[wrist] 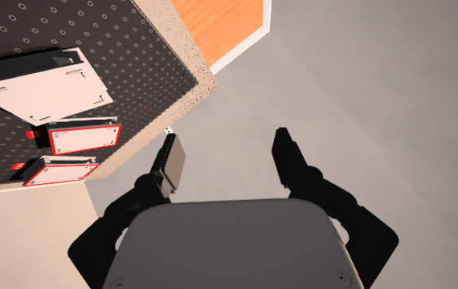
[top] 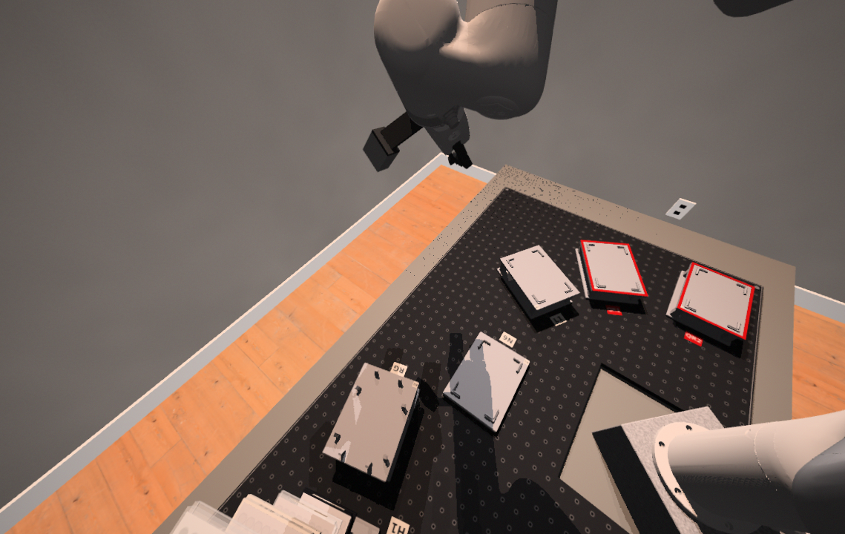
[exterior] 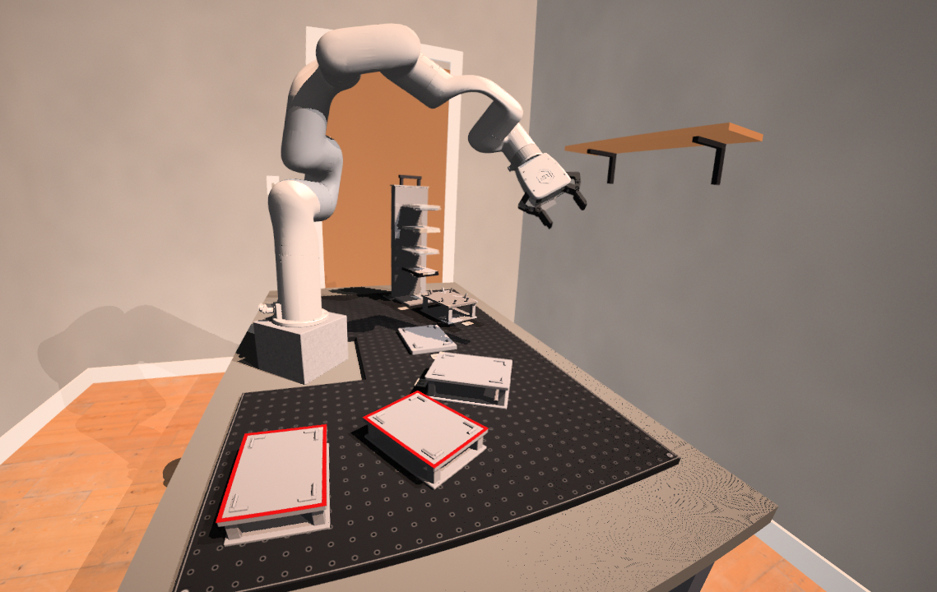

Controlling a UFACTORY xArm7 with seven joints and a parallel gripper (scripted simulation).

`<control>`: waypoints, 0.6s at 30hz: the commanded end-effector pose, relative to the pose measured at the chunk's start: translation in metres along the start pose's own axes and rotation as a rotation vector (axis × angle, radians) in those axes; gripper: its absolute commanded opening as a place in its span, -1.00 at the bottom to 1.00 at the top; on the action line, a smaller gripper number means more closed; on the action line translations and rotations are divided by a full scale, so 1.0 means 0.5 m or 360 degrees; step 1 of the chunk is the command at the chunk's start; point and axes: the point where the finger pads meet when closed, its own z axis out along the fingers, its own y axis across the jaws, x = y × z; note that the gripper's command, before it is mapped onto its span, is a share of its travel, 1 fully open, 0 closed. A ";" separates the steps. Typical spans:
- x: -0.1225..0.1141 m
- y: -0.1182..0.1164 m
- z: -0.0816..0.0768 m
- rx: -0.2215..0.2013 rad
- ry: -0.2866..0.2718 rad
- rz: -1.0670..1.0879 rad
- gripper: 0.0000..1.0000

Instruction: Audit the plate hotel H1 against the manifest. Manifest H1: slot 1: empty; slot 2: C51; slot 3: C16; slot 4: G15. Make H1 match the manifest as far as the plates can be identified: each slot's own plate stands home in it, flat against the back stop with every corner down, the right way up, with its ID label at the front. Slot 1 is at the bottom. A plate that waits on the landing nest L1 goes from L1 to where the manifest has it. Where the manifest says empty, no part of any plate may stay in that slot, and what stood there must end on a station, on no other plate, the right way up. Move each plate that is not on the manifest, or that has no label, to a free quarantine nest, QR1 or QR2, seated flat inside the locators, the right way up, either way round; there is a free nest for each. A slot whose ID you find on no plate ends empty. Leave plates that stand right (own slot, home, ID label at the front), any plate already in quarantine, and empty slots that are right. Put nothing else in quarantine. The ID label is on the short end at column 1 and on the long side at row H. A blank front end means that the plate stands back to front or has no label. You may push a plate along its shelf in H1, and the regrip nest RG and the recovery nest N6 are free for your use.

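My gripper (exterior: 556,204) is open and empty, high in the air off the table's side by the grey wall; it also shows in the wrist view (wrist: 229,160) and the overhead view (top: 420,151). The plate hotel H1 (exterior: 416,242) stands at the far end of the table, with several shelves. I cannot read any plate labels in it. Its top edge shows at the bottom of the overhead view (top: 279,516). The landing nest L1 (top: 538,279) carries no plate. The two red-bordered quarantine nests (top: 611,267) (top: 716,300) carry no plate.
The regrip nest RG (top: 372,421) and the recovery nest N6 (top: 486,380) stand between the hotel and L1, both bare. The arm's base (exterior: 300,345) stands on a block at the table's left. A wooden wall shelf (exterior: 666,140) hangs behind the gripper.
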 end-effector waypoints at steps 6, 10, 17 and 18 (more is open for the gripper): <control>0.064 -0.036 -0.028 0.0099 0.0110 -0.0118 1.00; 0.093 -0.055 -0.041 0.0116 0.0130 -0.0139 1.00; 0.131 -0.081 -0.059 0.0184 0.0216 -0.0232 1.00; 0.138 -0.086 -0.062 0.0184 0.0216 -0.0232 1.00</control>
